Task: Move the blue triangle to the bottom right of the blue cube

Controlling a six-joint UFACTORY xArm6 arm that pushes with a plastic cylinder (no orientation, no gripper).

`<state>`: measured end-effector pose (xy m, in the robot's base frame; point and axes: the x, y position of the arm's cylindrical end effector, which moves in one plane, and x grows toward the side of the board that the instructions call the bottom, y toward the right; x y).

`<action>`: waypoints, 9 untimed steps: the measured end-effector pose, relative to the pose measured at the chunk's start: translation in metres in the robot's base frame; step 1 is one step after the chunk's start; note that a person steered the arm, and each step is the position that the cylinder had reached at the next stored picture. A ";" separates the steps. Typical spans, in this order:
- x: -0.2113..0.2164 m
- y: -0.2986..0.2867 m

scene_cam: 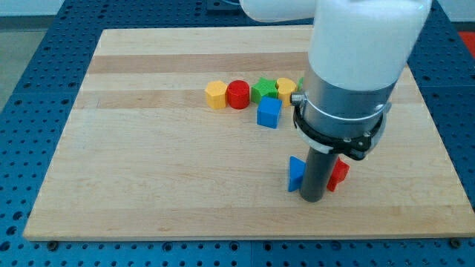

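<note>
Just below and to the view's right of the blue cube (269, 112), the blue triangle (296, 174) lay on the wooden board (148, 170), pressed against the view's left side of my tip (311, 199). No jaws existed on this arm; it ended in a plain dark rod, so nothing could be open, closed or gripping. The tip stood just to the view's right of the blue triangle, touching it or nearly so, which I judged meant a push from there would send the triangle toward the view's left. A red block (339, 174), its shape hard to make out, sat just to the view's right of the rod, partly hidden by it. Above the blue cube ran a close row of blocks: a yellow hexagon-like block (216, 94), a red cylinder (238, 94), a green star-like block (263, 90) and a second yellow block (286, 89), the last partly hidden by the arm's white body. Judged from the layout, the triangle already lay to the cube's bottom right, with bare board between them.
</note>
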<state>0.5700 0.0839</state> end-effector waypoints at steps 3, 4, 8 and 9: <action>-0.004 -0.020; -0.014 -0.020; -0.050 -0.018; -0.050 -0.007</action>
<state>0.5200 0.0770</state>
